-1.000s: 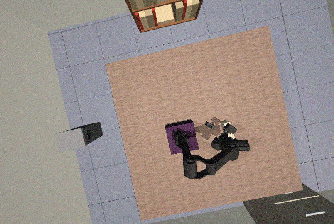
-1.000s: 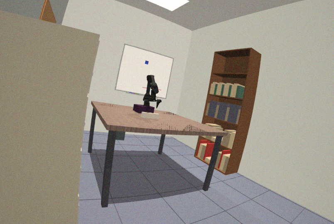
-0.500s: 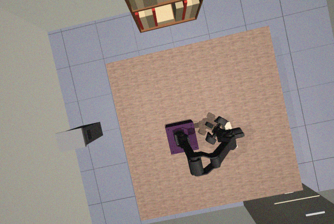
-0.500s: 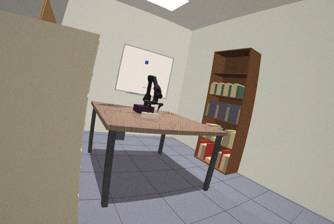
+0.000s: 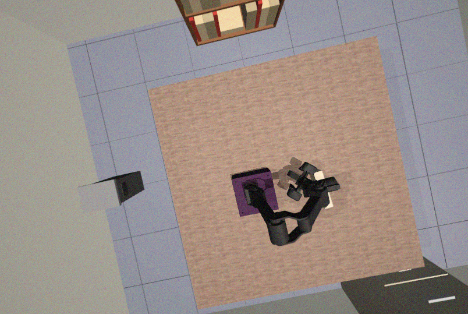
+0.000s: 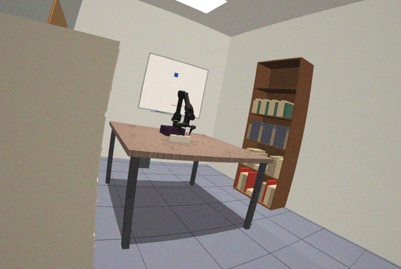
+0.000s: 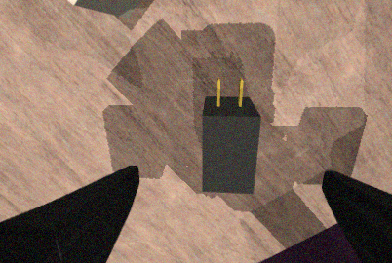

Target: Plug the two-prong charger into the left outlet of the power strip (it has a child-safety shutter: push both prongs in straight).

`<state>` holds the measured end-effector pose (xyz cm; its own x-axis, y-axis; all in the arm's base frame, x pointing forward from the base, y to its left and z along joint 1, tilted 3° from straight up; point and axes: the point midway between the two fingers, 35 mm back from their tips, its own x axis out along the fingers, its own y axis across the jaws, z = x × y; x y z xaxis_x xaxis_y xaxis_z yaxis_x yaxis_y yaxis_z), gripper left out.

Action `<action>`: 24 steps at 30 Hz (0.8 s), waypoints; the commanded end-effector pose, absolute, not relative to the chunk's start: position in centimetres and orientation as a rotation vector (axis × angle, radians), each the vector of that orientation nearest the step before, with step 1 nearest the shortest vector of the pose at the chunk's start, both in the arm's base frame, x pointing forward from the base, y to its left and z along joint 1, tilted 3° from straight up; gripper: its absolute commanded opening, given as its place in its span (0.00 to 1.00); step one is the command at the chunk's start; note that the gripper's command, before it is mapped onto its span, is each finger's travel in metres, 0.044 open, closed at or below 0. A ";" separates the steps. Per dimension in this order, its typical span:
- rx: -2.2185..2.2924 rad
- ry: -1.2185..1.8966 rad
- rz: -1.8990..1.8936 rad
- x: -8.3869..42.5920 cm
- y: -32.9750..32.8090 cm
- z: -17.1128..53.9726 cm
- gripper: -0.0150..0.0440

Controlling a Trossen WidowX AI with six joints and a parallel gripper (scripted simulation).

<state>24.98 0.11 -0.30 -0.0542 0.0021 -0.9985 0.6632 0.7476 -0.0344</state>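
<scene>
- Charger (image 7: 229, 149), a dark block with two yellow prongs (image 7: 229, 93), was seen lying flat on the wooden bench (image 7: 58, 95) in the wrist view, prongs pointed away from the camera.
- Claw (image 7: 229, 198) was held spread wide above the charger, with nothing gripped; its two dark fingers were framed at the lower corners, one to each side of the block and apart from it.
- Power strip (image 5: 328, 189), a pale bar, was pictured from the top partly hidden under the arm (image 5: 302, 212), close to the charger; only a pale corner of it was caught at the upper left of the wrist view.
- The arm was mounted on a purple base (image 5: 241, 200) on the bench, bent round toward the charger.
- From the exterior view, the strip (image 6: 179, 138) was shown lying just in front of the base, with a bookcase (image 6: 275, 130) against the wall at right.
</scene>
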 end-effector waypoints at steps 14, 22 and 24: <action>0.557 1.550 -0.596 24.9 -0.1 -3.0 1.00; 0.557 1.550 -0.596 24.8 -0.1 -4.3 1.00; 0.557 1.550 -0.596 24.8 -0.1 -4.6 1.00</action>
